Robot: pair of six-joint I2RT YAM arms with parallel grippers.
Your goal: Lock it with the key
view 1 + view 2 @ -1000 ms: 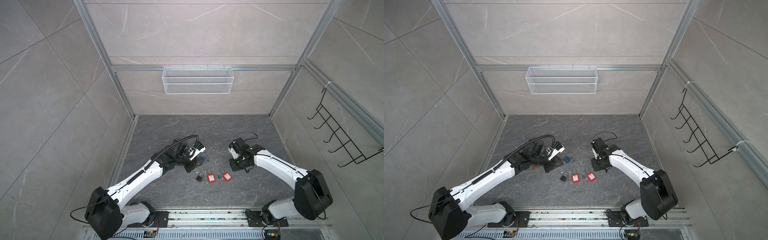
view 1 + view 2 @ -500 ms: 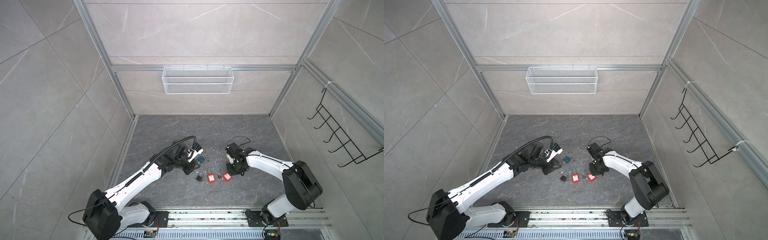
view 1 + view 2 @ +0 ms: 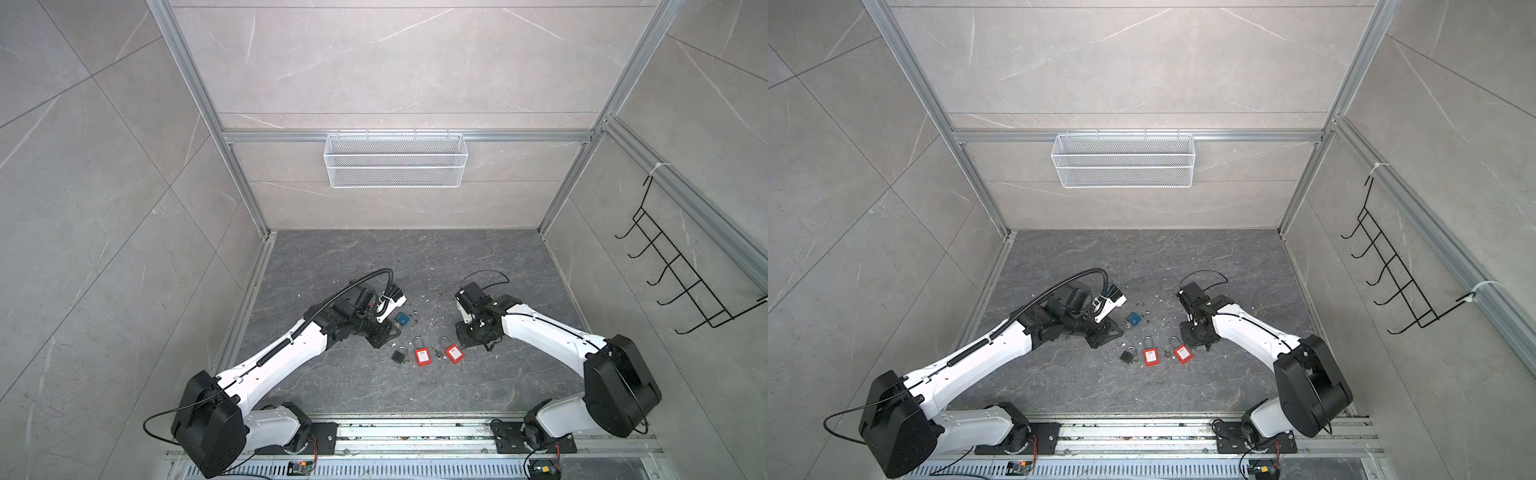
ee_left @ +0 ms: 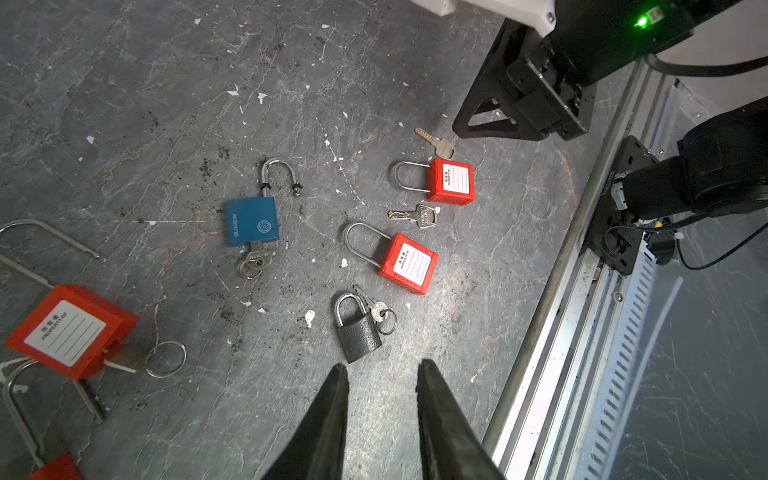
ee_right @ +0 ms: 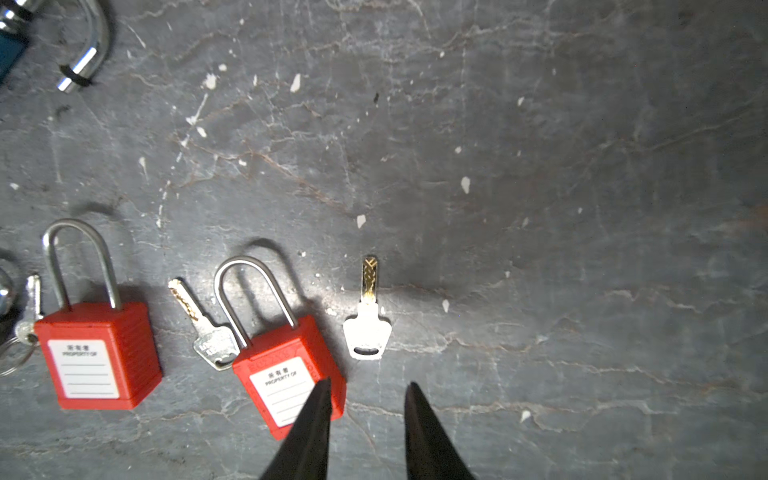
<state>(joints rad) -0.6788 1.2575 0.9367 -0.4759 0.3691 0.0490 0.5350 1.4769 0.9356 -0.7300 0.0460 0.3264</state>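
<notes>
Dark marbled worktop [image 3: 415,266] inside a pale tiled booth is carrying everything we are working with. We are hovering our right gripper [image 5: 369,384] low over a loose key [image 5: 366,328] that is lying flat just beside a red padlock [image 5: 274,374]. Its jaws are standing apart with nothing between them, so the key is not yet picked up. Our left gripper [image 4: 382,365] is likewise released and empty, pointing at a black padlock [image 4: 357,332] with ringed keys [image 4: 378,309] touching it. We are seeing shackles seated on that padlock, on the near red one and on a second red padlock [image 5: 97,353]. A blue padlock [image 4: 251,220], meanwhile, is lying with its shackle popped out and its own key [image 4: 253,255] sitting in its base. We are judging the task as barely begun: neither gripper is holding a key, none is going into a red body, and grasping, inserting and turning are all waiting for us.
</notes>
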